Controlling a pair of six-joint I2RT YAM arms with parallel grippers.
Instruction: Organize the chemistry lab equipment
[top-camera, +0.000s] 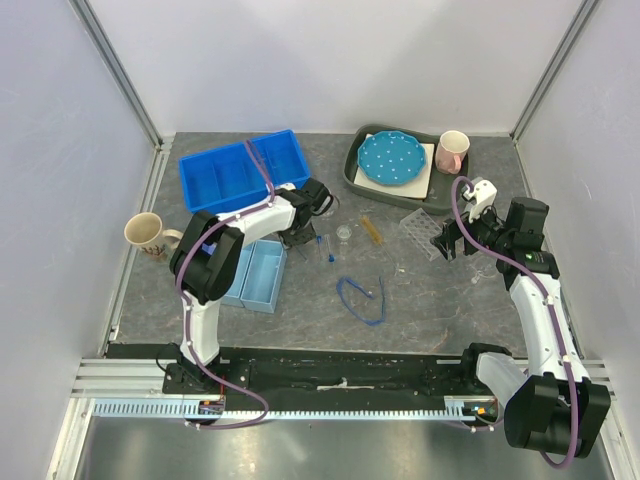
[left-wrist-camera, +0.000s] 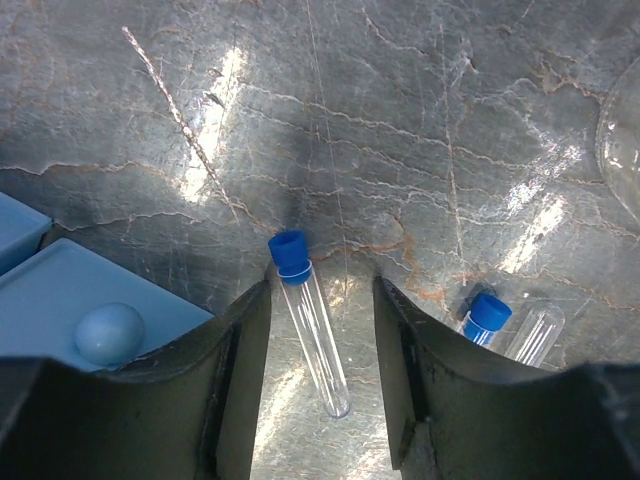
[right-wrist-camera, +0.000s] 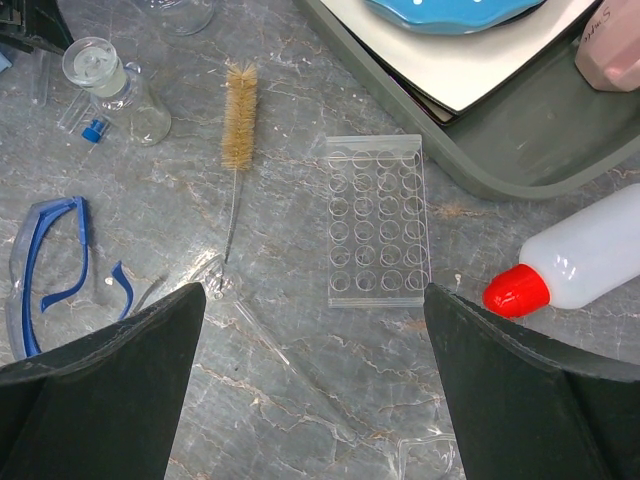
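Note:
A clear tube with a blue cap (left-wrist-camera: 310, 325) lies flat on the grey table between the fingers of my left gripper (left-wrist-camera: 322, 285). The jaws stand apart and do not clamp it. A second blue-capped tube (left-wrist-camera: 489, 314) lies just outside the right finger. From above, my left gripper (top-camera: 300, 238) hangs low beside the tubes (top-camera: 325, 246). My right gripper (right-wrist-camera: 315, 340) is wide open and holds nothing, hovering short of the clear tube rack (right-wrist-camera: 377, 220). The red-capped squeeze bottle (right-wrist-camera: 580, 262) lies to the rack's right and the bristle brush (right-wrist-camera: 239, 115) to its left.
A light blue bin (left-wrist-camera: 60, 300) holding a blue round ball sits left of my left gripper. Blue safety glasses (right-wrist-camera: 45, 262), a stoppered glass bottle (right-wrist-camera: 118, 92) and a thin glass rod (right-wrist-camera: 255, 325) lie around. The grey tray (top-camera: 352, 170) holds the dotted plate; a beige mug (top-camera: 145, 233) stands far left.

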